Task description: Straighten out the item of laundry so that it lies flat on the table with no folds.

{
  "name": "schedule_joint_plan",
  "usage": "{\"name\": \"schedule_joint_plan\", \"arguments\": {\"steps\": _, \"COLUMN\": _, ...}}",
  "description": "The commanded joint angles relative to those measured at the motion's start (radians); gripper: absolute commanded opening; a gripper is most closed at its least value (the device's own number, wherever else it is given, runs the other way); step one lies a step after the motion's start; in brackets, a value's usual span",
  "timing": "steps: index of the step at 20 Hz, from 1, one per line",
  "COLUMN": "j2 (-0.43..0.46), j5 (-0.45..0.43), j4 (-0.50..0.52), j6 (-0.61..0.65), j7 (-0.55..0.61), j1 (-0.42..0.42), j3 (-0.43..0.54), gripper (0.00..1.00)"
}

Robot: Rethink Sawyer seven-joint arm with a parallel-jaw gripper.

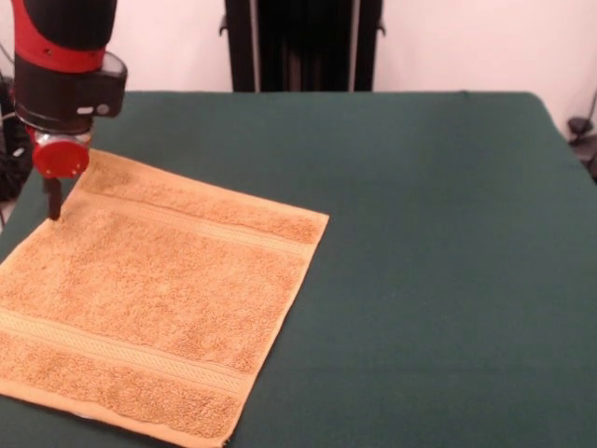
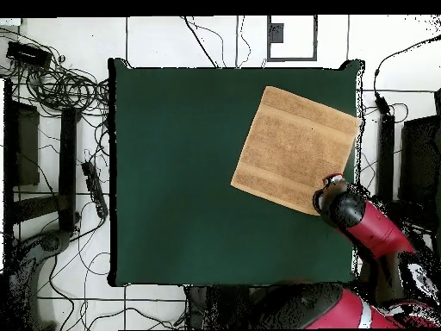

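The orange-tan towel (image 1: 154, 294) lies spread flat on the dark green table (image 1: 429, 261), at the picture's left in the front view, turned at a slight angle, with woven bands near its far and near edges. In the overhead view the towel (image 2: 295, 148) lies at the table's (image 2: 189, 172) upper right. My gripper (image 1: 53, 201) hangs from the red and black arm over the towel's far left corner, its dark tip at or just above the cloth. In the overhead view the arm's head (image 2: 340, 205) covers that corner. The fingers' state does not show.
A black stand (image 1: 303, 42) stands behind the table's far edge. The towel reaches close to the table's left and near edges in the front view. Cables and black equipment (image 2: 60, 129) lie on the floor beside the table in the overhead view.
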Motion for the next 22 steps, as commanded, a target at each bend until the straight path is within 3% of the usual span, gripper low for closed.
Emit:
{"name": "schedule_joint_plan", "arguments": {"steps": 1, "j2": -0.062, "j5": -0.241, "j4": 0.067, "j6": -0.249, "j7": -0.009, "j1": -0.088, "j3": 0.117, "gripper": 1.00}}
{"name": "schedule_joint_plan", "arguments": {"steps": 8, "j2": -0.116, "j5": -0.292, "j4": 0.090, "j6": -0.181, "j7": 0.050, "j1": -0.093, "j3": 0.127, "gripper": 1.00}}
{"name": "schedule_joint_plan", "arguments": {"steps": 14, "j2": -0.219, "j5": -0.317, "j4": 0.165, "j6": -0.083, "j7": 0.053, "j1": -0.079, "j3": 0.123, "gripper": 1.00}}
{"name": "schedule_joint_plan", "arguments": {"steps": 22, "j2": -0.384, "j5": -0.470, "j4": 0.326, "j6": 0.082, "j7": -0.182, "j1": -0.237, "j3": 0.377, "gripper": 1.00}}
